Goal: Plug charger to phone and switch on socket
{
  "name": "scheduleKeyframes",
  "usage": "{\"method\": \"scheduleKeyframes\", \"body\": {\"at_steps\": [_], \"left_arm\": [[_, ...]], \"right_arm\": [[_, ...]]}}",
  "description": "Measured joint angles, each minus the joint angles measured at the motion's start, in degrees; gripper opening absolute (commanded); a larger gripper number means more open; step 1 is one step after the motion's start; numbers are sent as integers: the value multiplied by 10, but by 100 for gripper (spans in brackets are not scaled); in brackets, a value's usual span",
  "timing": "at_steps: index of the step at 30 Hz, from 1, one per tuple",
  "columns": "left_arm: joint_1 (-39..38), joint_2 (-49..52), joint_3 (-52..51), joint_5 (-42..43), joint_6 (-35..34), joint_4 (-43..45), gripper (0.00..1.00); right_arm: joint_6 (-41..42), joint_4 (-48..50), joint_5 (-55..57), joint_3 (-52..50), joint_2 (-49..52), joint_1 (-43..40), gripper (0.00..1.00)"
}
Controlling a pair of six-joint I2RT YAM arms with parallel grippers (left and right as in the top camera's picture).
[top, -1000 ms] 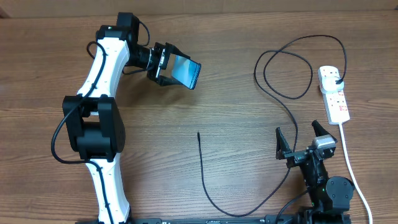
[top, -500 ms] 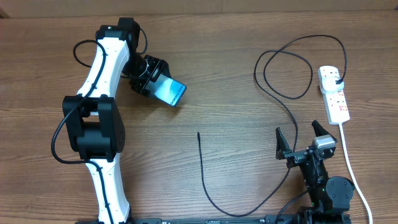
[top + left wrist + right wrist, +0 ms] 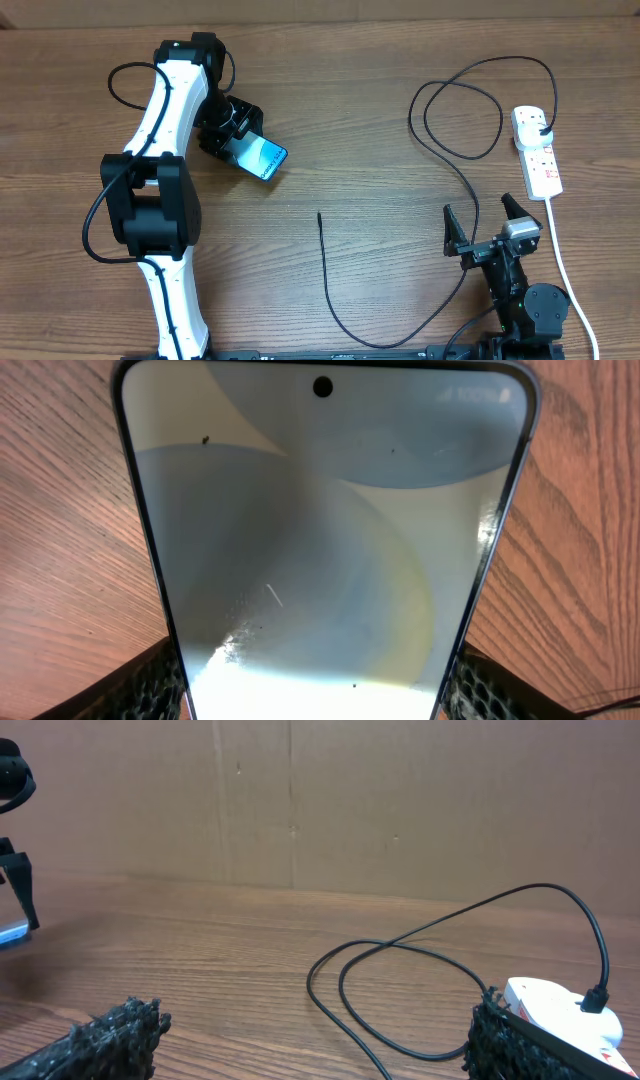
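Observation:
My left gripper [image 3: 232,143] is shut on the phone [image 3: 261,159], whose lit blue screen faces up, at the table's left centre. In the left wrist view the phone [image 3: 325,540] fills the frame between the fingers. The charger is a thin black cable [image 3: 455,160]; its free tip [image 3: 319,215] lies on the wood mid-table, and its black plug [image 3: 541,127] sits in the white socket strip [image 3: 537,153] at the right. The cable loops [image 3: 420,970] also show in the right wrist view. My right gripper [image 3: 490,228] is open and empty at the lower right, left of the strip.
The strip's white cord [image 3: 565,270] runs down the right edge toward the front. A cardboard wall [image 3: 400,800] stands behind the table. The strip's end [image 3: 560,1010] shows by my right finger.
My left gripper has carried the phone down and to the left, from the upper centre-left toward the table, turning it flatter. The right arm and cable have not moved.

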Motion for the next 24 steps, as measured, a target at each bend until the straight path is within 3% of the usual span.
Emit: {"method": "scheduleKeyframes", "body": {"at_steps": [16, 24], "left_arm": [[0, 0, 0, 0, 0, 0, 4], [0, 0, 0, 0, 0, -1, 4]], "right_arm": [[0, 21, 0, 0, 0, 0, 100], [0, -35, 14, 31, 2, 0, 100]]}}
